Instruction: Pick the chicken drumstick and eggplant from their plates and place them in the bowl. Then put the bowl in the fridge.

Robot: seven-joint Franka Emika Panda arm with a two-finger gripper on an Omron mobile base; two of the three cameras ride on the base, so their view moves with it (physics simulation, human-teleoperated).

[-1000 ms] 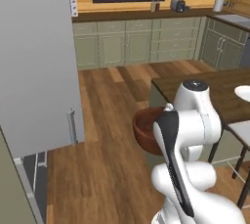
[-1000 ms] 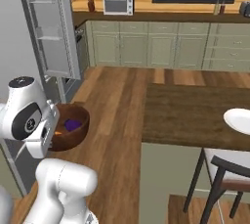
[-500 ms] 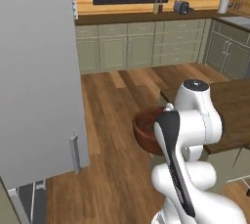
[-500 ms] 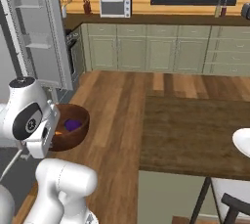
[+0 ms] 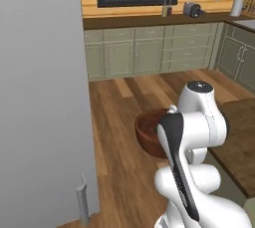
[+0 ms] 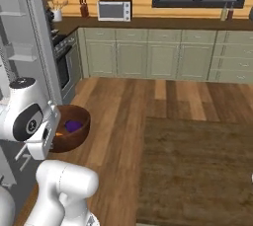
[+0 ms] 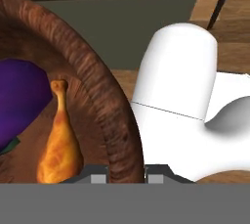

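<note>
The dark reddish-brown wooden bowl (image 7: 105,96) hangs in the air in front of my arm, with my gripper (image 7: 127,176) shut on its thick rim. Inside lie the purple eggplant (image 7: 19,96) and the orange-brown chicken drumstick (image 7: 61,140), thin end up. The bowl (image 5: 149,132) sits just left of my white arm, and in the right base view the bowl (image 6: 74,131) shows the eggplant (image 6: 74,125) in it. The fridge's big grey door (image 5: 40,97) with its slim handle (image 5: 82,199) stands at the left. Pale fridge shelves (image 6: 20,52) rise beside the bowl. The plates are out of view.
The dark wooden table (image 6: 197,170) lies to the right, its corner (image 5: 241,137) near my arm. Green-grey cabinets (image 5: 149,53) line the far wall, with a microwave (image 6: 114,10) on the counter and an oven (image 6: 64,67) next to the fridge. Open wood floor (image 6: 148,96) stretches ahead.
The base has driven on, so both base views shifted: the fridge door looms larger at the left and the table slid off right. The bowl stays held with both foods inside.
</note>
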